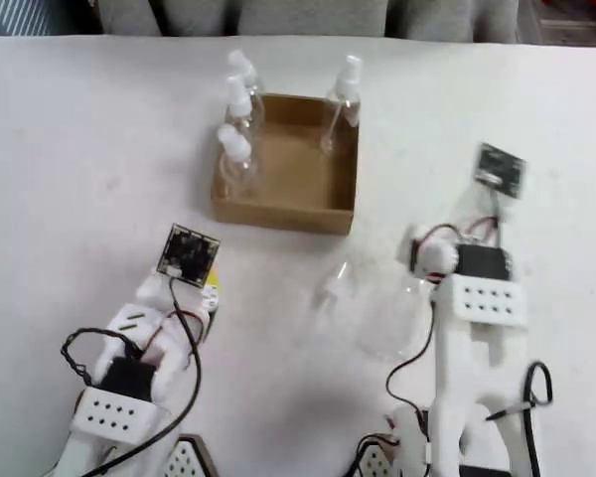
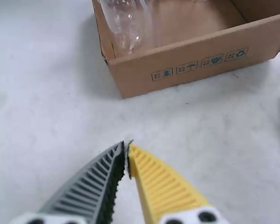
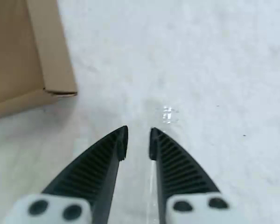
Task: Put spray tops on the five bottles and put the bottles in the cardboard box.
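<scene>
Looking down in the high view, one cardboard box [image 1: 328,199] sits on the white table [image 1: 79,149] ahead of the two arms. Four bottles [image 1: 234,149] stand inside it, three along one side wall and one in the far corner opposite, each with one of the white spray tops [image 1: 350,70] on. A faint clear shape that I take for the fifth bottle [image 1: 368,308] lies on its side on the table, near the box and just beside the right arm [image 1: 472,328], with the left arm [image 1: 129,368] well apart from it. That makes five bottles by my count, four of them boxed. In the left wrist view, the left gripper [image 2: 127,151] is closed tip to tip on nothing, low over the table and pointing at the box's near wall, with a boxed bottle visible behind it. In the right wrist view, the right gripper [image 3: 137,135] has its fingers a little apart and holds nothing I can make out. A corner of the box lies off to one side, and just past the tips is a small glint [image 3: 167,114] I cannot identify. The lying bottle looks light, thin-walled and smooth, so it is likely to roll or slip. A gentle grip across the body just under the top seems safest.
</scene>
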`<state>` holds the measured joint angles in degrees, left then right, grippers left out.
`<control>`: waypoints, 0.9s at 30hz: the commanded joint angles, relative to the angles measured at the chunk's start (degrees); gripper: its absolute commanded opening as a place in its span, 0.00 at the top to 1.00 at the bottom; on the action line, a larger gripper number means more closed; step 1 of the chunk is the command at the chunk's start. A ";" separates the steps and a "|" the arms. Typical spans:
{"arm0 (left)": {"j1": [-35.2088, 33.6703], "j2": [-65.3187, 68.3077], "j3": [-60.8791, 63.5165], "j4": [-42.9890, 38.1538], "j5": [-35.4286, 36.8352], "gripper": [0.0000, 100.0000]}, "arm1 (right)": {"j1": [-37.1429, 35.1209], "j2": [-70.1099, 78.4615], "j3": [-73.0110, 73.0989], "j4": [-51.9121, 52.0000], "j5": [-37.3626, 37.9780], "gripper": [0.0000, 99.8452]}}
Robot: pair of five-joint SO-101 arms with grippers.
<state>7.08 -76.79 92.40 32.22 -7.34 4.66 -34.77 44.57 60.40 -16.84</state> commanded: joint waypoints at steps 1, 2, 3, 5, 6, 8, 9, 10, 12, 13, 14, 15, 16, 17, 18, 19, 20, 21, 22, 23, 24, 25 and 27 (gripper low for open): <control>1.27 -0.75 -6.15 1.14 2.90 0.98 | 4.18 -1.89 0.97 0.13 0.09 0.96; 2.24 -0.75 -7.38 2.64 3.60 0.98 | 4.88 -1.89 1.41 0.13 0.09 0.96; 3.47 -0.75 -8.79 4.66 4.22 0.98 | 5.85 -1.89 1.76 -0.31 0.09 0.96; 6.64 -0.75 -11.87 8.97 5.19 0.98 | 8.40 -1.89 2.46 -1.80 0.09 0.96; 8.40 -0.75 -13.45 11.08 5.80 0.98 | 9.63 -1.89 3.08 -3.12 0.09 0.96; 12.09 -0.75 -16.00 14.51 6.24 0.98 | 11.91 -1.89 5.71 -7.96 0.18 0.96; 13.93 -0.75 -17.05 15.56 6.07 0.98 | 13.14 -1.89 7.21 -11.03 0.18 0.96; 15.60 -0.75 -18.02 16.09 6.15 0.98 | 14.02 -1.89 8.62 -14.02 0.18 0.96; 18.59 -0.66 -19.69 16.44 6.15 0.98 | 15.96 -1.98 10.46 -19.21 0.18 0.96; 19.82 -0.22 -20.40 16.18 6.15 0.98 | 16.75 -1.89 11.16 -21.41 0.18 0.96; 20.97 0.92 -21.36 16.00 6.15 0.98 | 17.54 -1.89 11.69 -22.90 0.18 0.96; 22.29 2.68 -22.59 16.00 6.15 0.98 | 17.89 -1.89 12.31 -23.87 0.18 0.96; 23.43 4.97 -24.00 15.91 6.33 0.98 | 18.24 -1.98 12.57 -23.96 0.18 0.96; 24.75 8.04 -25.58 15.21 6.42 0.98 | 18.42 -2.24 12.57 -23.96 0.18 0.96; 25.89 11.30 -26.99 14.33 6.42 0.98 | 18.86 -2.42 12.57 -23.78 0.62 0.96; 26.95 14.81 -28.31 13.10 6.42 0.98 | 19.12 -2.42 12.57 -23.78 1.58 0.96; 28.09 18.59 -29.63 11.78 6.42 0.98 | 19.21 -2.42 12.57 -23.87 2.73 0.96; 29.23 22.37 -30.68 10.29 6.42 0.98 | 19.21 -2.24 12.57 -24.04 3.60 0.96; 30.29 26.24 -31.74 8.53 6.42 0.98 | 19.21 -1.98 12.57 -24.13 4.31 0.96; 31.34 30.20 -32.70 6.51 6.42 0.97 | 19.12 -1.89 12.66 -24.13 4.92 0.96; 32.22 33.98 -33.49 4.22 6.42 0.97 | 19.12 -1.89 12.75 -24.13 5.54 0.96; 32.84 37.85 -34.20 2.02 6.42 0.95 | 19.03 -1.89 12.75 -24.13 5.98 0.96; 33.45 45.41 -35.52 -2.02 7.12 0.89 | 18.07 -1.89 12.84 -24.13 6.42 0.96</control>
<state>38.64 -41.98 61.45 36.53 -1.54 23.21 -35.12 57.67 37.19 -11.91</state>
